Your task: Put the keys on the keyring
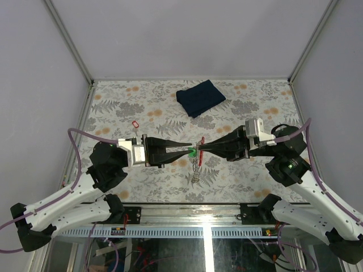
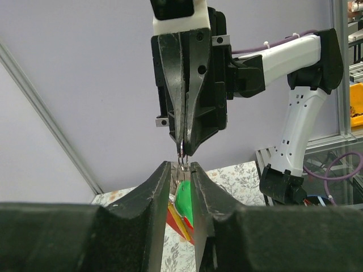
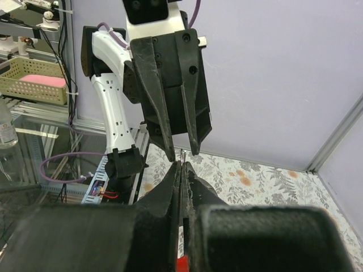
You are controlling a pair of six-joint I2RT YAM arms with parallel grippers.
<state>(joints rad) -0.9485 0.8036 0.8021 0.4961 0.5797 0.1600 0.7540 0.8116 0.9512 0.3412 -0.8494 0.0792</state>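
Above the table (image 1: pixel 113 116), the left fingers (image 1: pixel 186 150) and right fingers (image 1: pixel 209 148) meet tip to tip. The right fingers are closed on the keyring (image 2: pixel 181 150). The left fingers are part open by the green key (image 2: pixel 183 198), with the yellow-orange key (image 2: pixel 174 220) just beneath it.

Pale lilac walls (image 1: pixel 187 34); grey corner posts (image 1: pixel 69 41); floral-patterned tabletop (image 1: pixel 142 105); soft even light.

- The green key (image 2: pixel 184 204), with its bright plastic head, is held above the table, close to the part-open fingers of the left gripper (image 2: pixel 181 165).
- The yellow-orange key (image 2: pixel 176 220) shows only a sliver, just beside and below the green head.
- The keyring (image 1: pixel 195 167), a thin pale loop, dangles in mid-air with its top pinched by the closed right gripper (image 1: pixel 203 148) and its red tag (image 1: pixel 202 141) alongside.
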